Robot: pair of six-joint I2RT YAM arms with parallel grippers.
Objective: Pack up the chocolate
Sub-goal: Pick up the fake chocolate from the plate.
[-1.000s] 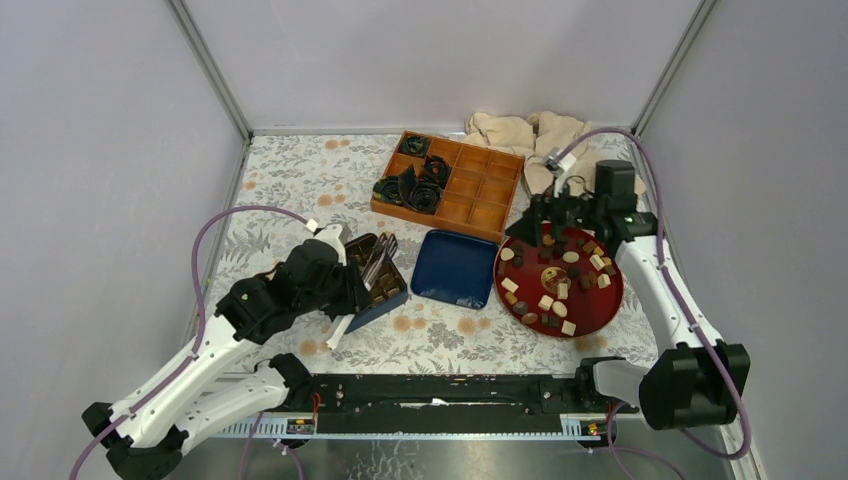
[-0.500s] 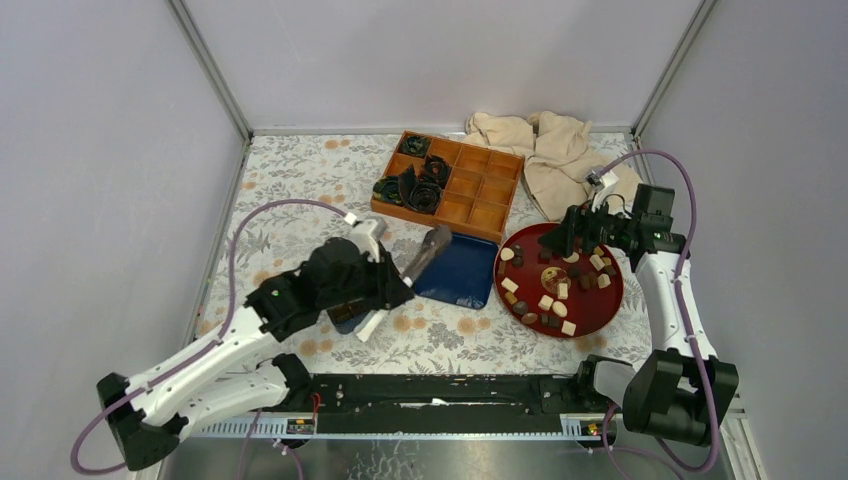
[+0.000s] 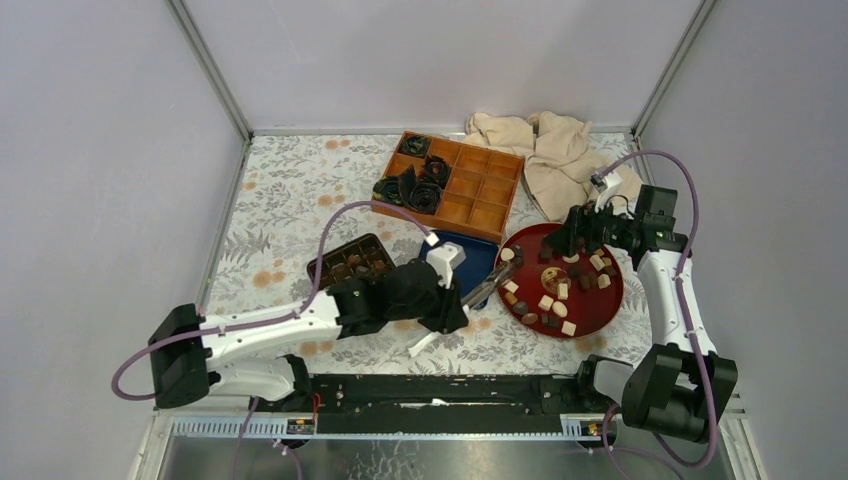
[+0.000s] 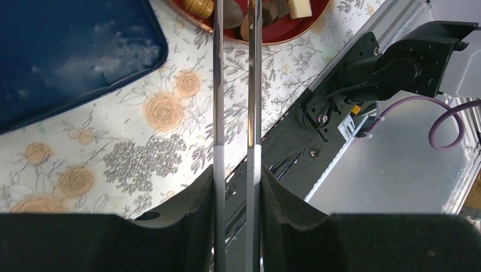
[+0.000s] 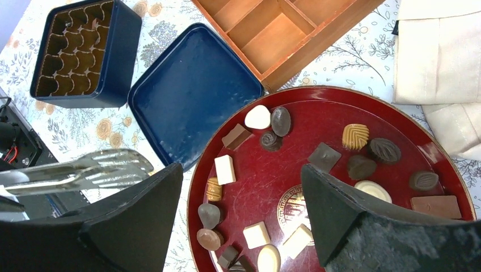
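Observation:
The chocolate (image 3: 560, 288), in dark, brown and cream pieces, lies scattered on a red round plate (image 3: 612, 305). My left gripper (image 3: 452, 296) is shut on metal tongs (image 3: 492, 283). In the left wrist view both arms of the tongs (image 4: 253, 85) run up between the fingers of the left gripper (image 4: 237, 175) to the plate (image 4: 283, 35), and their tips are cut off. My right gripper (image 3: 566, 232) hovers open over the plate's far side. The right wrist view shows the right gripper (image 5: 241, 170) empty above the chocolate (image 5: 225, 169), with the tongs (image 5: 85, 170) left of the plate (image 5: 312, 122).
A blue box with a brown cavity tray (image 3: 355, 260) stands left of its blue lid (image 3: 470, 252). Behind them is a wooden compartment box (image 3: 480, 190) holding black paper cups (image 3: 412, 188). A beige cloth (image 3: 545, 155) lies at the back right. The black rail (image 3: 440, 392) lines the near edge.
My left arm has swung right with the tongs, from the blue box across the lid to the plate's left edge. My right gripper drew back towards the plate's far right, then stayed still.

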